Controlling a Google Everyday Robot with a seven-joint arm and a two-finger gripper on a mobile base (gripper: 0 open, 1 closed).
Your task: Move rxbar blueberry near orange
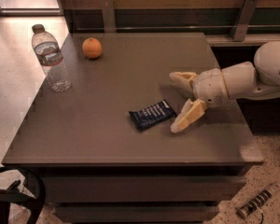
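Observation:
The rxbar blueberry (152,115), a flat dark navy bar with pale lines, lies on the grey table (98,125) near its front middle. The orange (92,47) sits at the table's far left, well away from the bar. My gripper (177,101) hovers just right of the bar, open and empty. One cream finger (188,116) is close to the bar's right end and the other finger (182,78) is farther back.
A clear water bottle (50,58) stands upright at the table's left edge, in front of and left of the orange. A wall rail with metal brackets (242,17) runs behind the table. A small metal object (254,202) lies on the floor at the right.

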